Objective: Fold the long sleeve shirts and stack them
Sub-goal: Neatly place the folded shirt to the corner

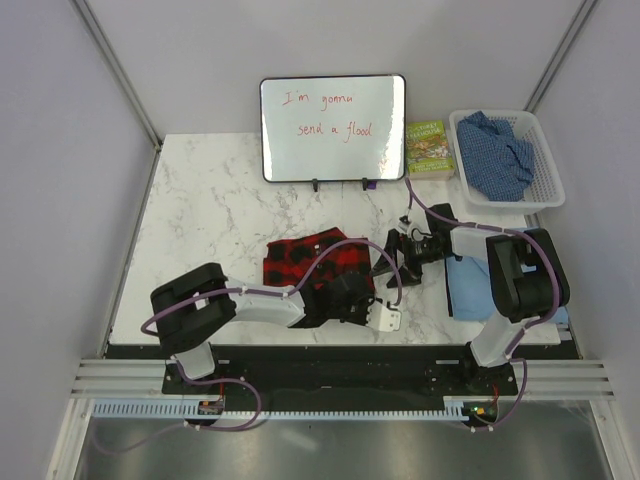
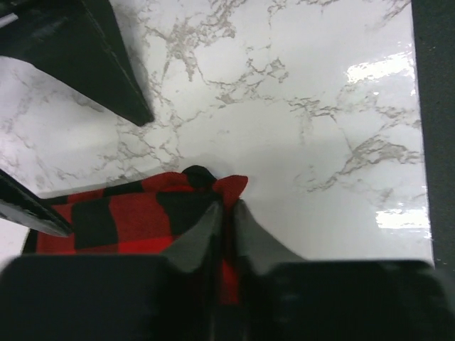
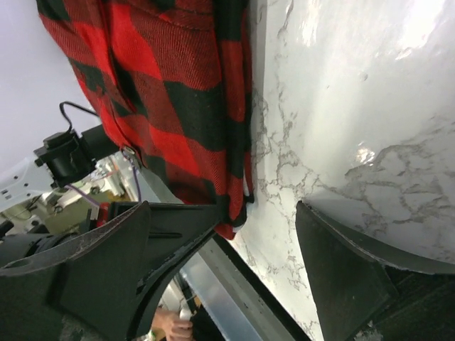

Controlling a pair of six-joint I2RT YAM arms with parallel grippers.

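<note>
The left gripper (image 2: pixel 226 210) pinches a corner of the red flannel (image 2: pixel 128 217), the right gripper (image 3: pixel 257 213) spread wide: soft, floppy cloth, best taken by corners, I'd say.

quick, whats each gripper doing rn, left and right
left gripper: shut on the edge of the red-and-black flannel
right gripper: open, holding nothing

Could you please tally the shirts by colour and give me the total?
red-and-black checked shirt: 1
light blue shirt: 1
black shirt, under the light blue one: 1
dark blue speckled shirt, lying in the basket: 1
Total: 4
</note>
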